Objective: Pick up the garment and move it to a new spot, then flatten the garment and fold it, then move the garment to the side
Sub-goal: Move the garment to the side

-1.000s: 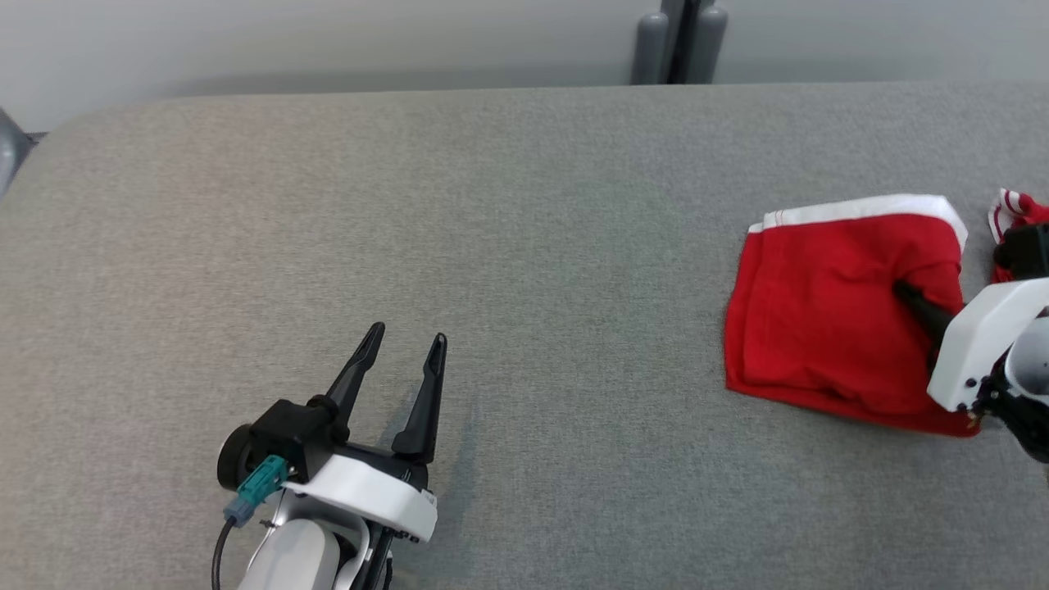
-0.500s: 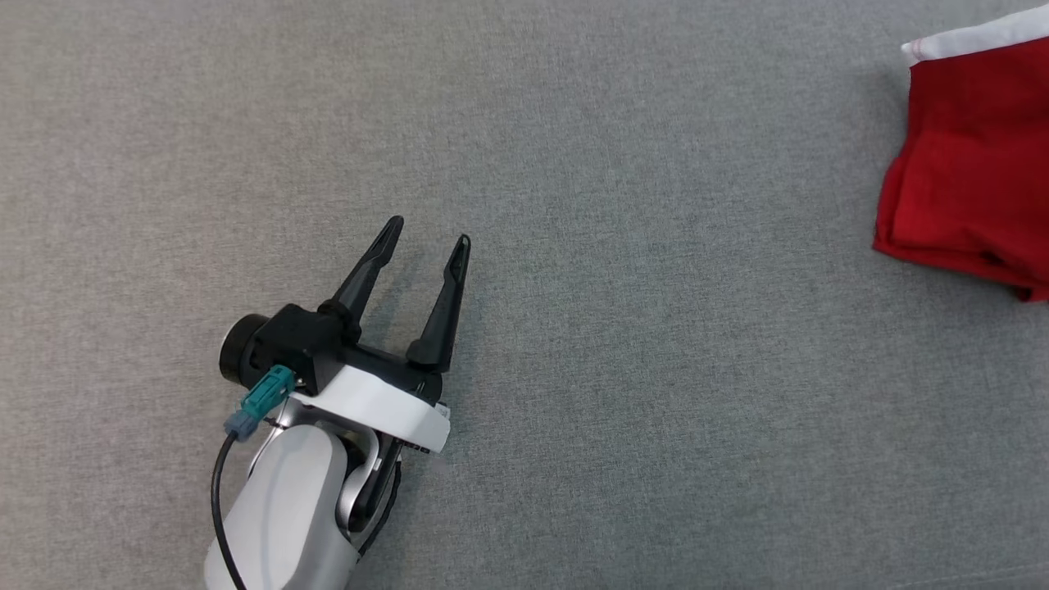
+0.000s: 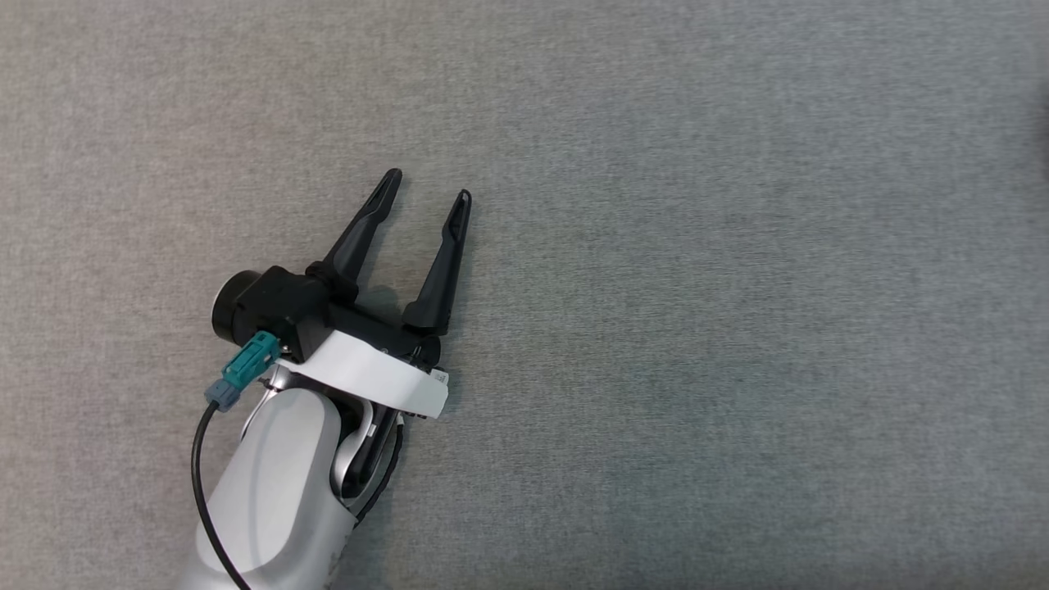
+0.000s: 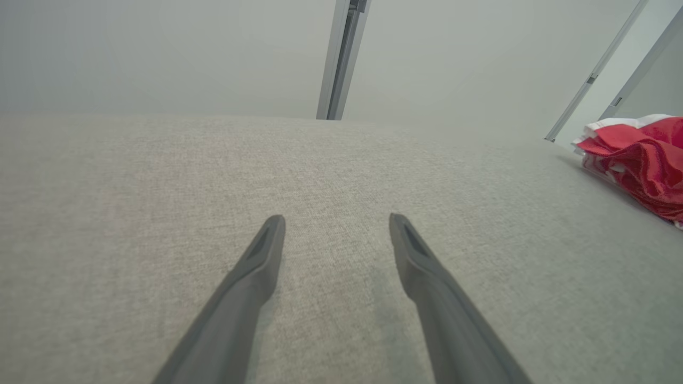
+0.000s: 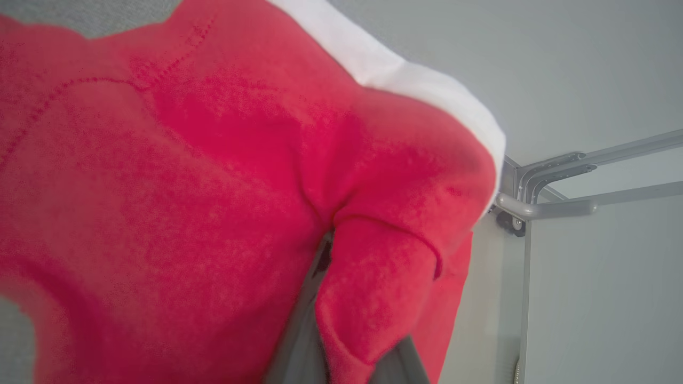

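The left gripper (image 3: 429, 184) hangs low over the grey cloth-covered table (image 3: 697, 328), on its left part, with the two dark fingers (image 3: 361, 233) moderately apart and nothing between them. In the left wrist view the same gripper (image 4: 336, 218) points toward the far wall, and the red garment (image 4: 635, 160) lies bunched at the far right of the table, well apart from it. In the right wrist view the right gripper (image 5: 336, 288) is closed on a fold of the garment (image 5: 187, 186); the red cloth is pinched between its fingers. The white band (image 5: 405, 80) runs along the garment's far edge.
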Controlling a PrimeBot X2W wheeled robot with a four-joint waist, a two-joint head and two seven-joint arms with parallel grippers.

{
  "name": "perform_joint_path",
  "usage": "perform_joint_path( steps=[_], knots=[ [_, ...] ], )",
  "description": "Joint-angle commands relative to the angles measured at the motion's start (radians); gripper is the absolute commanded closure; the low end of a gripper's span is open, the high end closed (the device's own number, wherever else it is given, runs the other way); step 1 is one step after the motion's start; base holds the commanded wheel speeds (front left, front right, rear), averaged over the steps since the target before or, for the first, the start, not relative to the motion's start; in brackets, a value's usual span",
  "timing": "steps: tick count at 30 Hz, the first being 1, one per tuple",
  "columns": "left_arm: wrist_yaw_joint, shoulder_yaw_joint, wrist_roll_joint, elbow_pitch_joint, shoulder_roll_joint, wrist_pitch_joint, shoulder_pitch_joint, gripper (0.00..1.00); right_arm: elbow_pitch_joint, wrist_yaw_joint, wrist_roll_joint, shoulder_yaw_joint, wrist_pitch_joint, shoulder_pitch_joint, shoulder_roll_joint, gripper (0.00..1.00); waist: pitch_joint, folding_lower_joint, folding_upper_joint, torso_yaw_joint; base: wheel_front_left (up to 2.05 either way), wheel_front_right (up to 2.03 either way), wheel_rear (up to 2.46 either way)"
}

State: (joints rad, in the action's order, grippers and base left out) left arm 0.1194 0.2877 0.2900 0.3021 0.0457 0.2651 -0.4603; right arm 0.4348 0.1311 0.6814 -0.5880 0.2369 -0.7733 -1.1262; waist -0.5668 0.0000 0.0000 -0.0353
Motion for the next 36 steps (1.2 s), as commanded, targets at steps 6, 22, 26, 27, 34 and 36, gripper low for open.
perform_joint_path(
  steps=[6,22,26,27,34,36],
  knots=[
    [0.004,-0.006,0.001,0.022,0.012,-0.003,0.005,0.00,0.053,-0.001,-0.041,-0.018,-0.011,-0.020,-0.023,1.00,-0.014,0.0000,0.0000,-0.030,0.00,0.00,0.00],
    [-0.014,-0.029,0.011,0.017,0.008,-0.001,0.104,0.00,0.239,-0.001,-0.191,-0.058,0.019,-0.064,0.075,0.00,0.196,0.0000,0.0000,-0.005,0.00,0.00,0.00],
    [-0.019,-0.042,0.014,0.017,0.008,-0.001,0.137,0.00,0.263,-0.001,-0.202,-0.053,0.003,-0.073,0.104,0.00,0.252,0.0000,0.0000,0.000,0.00,0.00,0.00],
    [-0.022,-0.047,0.013,0.017,0.008,-0.001,0.149,0.00,0.271,-0.001,-0.202,-0.046,-0.011,-0.077,0.118,0.00,0.273,0.0000,0.0000,0.001,0.00,0.00,0.00],
    [-0.033,-0.107,-0.002,0.004,0.008,-0.001,0.226,0.00,0.278,-0.001,-0.183,0.017,-0.142,-0.071,0.252,0.00,0.395,0.0000,0.0000,0.013,0.00,0.00,0.00],
    [-0.035,-0.125,-0.009,-0.002,0.008,-0.001,0.247,0.00,0.275,-0.001,-0.158,0.043,-0.180,-0.048,0.309,0.00,0.428,0.0000,0.0000,0.014,0.00,0.00,0.00]
  ],
)
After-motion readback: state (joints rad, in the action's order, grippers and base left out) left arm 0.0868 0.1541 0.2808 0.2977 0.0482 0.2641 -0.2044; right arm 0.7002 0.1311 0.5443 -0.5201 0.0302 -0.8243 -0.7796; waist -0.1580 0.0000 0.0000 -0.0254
